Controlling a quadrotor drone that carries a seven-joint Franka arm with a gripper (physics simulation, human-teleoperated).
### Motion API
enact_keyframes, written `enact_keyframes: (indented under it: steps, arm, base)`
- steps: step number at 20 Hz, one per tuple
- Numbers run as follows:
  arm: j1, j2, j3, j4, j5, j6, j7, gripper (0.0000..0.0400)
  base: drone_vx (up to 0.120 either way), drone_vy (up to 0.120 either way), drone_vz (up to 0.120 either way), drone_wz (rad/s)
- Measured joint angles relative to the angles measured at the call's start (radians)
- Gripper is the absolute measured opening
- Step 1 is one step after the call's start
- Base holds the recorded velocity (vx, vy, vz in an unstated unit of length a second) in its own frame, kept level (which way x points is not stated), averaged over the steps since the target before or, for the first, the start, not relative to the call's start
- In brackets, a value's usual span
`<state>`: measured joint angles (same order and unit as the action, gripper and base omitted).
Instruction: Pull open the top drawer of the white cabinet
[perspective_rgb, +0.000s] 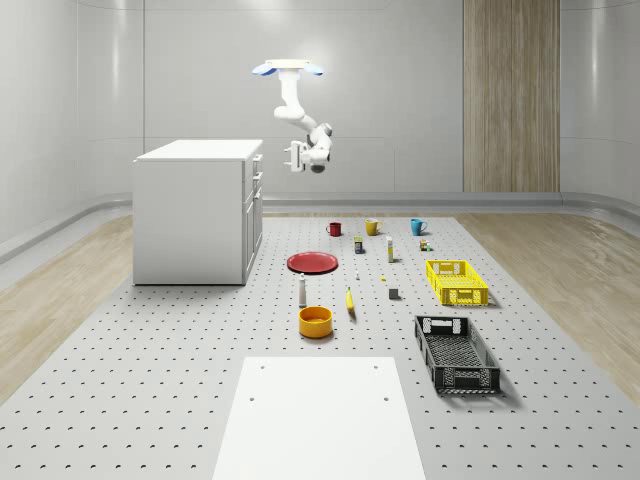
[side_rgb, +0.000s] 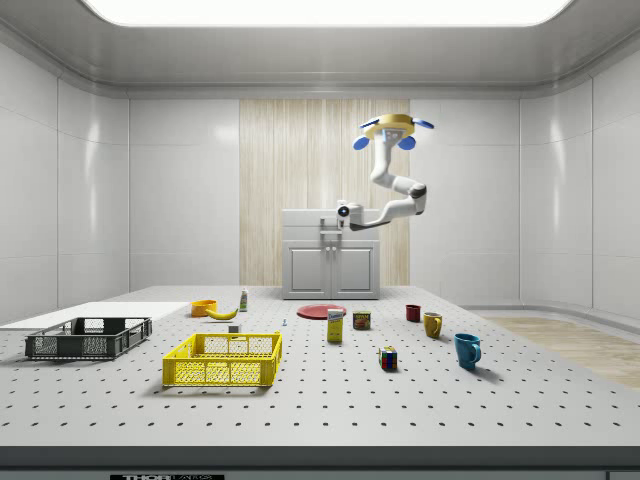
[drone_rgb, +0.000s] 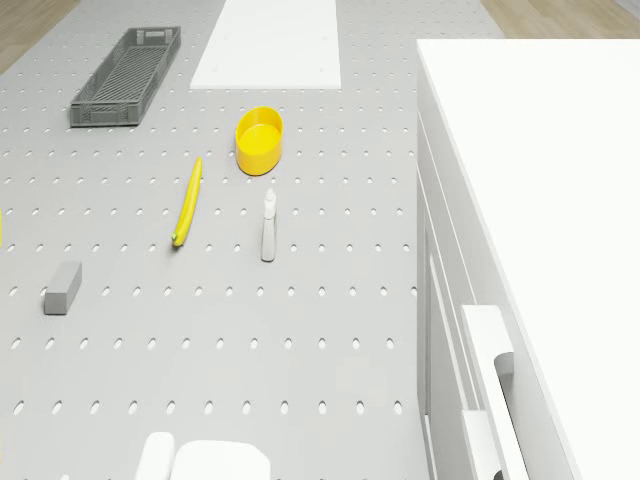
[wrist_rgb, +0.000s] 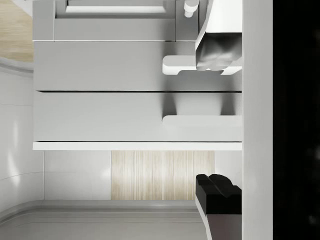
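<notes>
At the whole-scene view's left, the white cabinet (perspective_rgb: 198, 212) stands on the bench (perspective_rgb: 150, 380), its top drawer (perspective_rgb: 257, 163) facing the red plate (perspective_rgb: 312, 262). The drone (perspective_rgb: 288, 69) hovers beside the cabinet front, above open bench. The claw (perspective_rgb: 294, 158) hangs just off the drawer, fingers spread wide, gripping nothing. The wrist view shows the drawer handle (wrist_rgb: 200, 121) between the fingers (wrist_rgb: 217, 192).
</notes>
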<state>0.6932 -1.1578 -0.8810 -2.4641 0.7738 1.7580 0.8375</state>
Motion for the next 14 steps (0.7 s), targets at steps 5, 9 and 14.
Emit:
enact_keyframes:
  steps: [5,9,14]
  arm:
    - [0.006,-0.007,-0.002,-0.001,-0.006,0.006,0.005,0.0305]
    - [0.011,-0.012,0.002,-0.006,-0.007,0.015,0.007,0.0305]
    - [0.019,-0.014,0.030,-0.033,0.016,0.055,0.003,0.0305]
  base:
    - [0.104,0.000,0.000,0.000]
    - [0.030,0.000,0.000,0.000]
    - [0.000,0.000,0.000,0.000]
